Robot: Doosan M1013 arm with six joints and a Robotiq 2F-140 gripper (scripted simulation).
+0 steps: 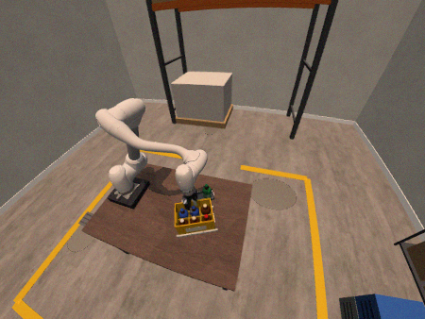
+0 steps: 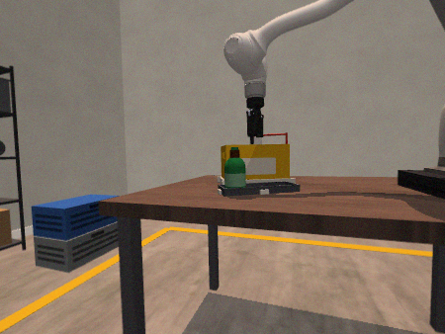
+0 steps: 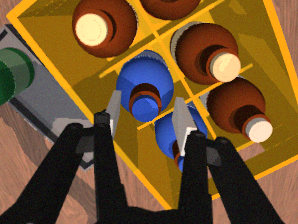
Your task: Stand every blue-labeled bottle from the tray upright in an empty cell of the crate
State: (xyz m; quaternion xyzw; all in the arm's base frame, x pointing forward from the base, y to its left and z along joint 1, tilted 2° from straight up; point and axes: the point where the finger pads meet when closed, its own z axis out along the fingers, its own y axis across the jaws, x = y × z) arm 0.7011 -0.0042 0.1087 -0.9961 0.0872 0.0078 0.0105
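Observation:
The yellow crate (image 1: 181,229) (image 2: 283,160) (image 3: 55,56) stands level on the table. Two blue bottles, one (image 1: 194,211) (image 3: 145,80) under my gripper and one (image 1: 183,213) (image 3: 167,134) beside it, stand upright in neighbouring crate cells. Several brown bottles, such as one (image 1: 205,209) (image 3: 104,27) at the corner, stand in the other cells. My gripper (image 1: 190,205) (image 2: 253,141) (image 3: 147,105) is partly open and empty, its fingers above and on either side of the first blue bottle's cap, with gaps. A green bottle (image 1: 207,191) (image 2: 235,173) (image 3: 14,75) stands upright on the dark tray (image 2: 282,188) (image 3: 55,107).
The tray lies level right beside the crate on the brown table (image 1: 142,226) (image 2: 346,203). The crate's walls and dividers stand close around the bottles. The arm's base (image 1: 128,193) is at the table's far left in the top view.

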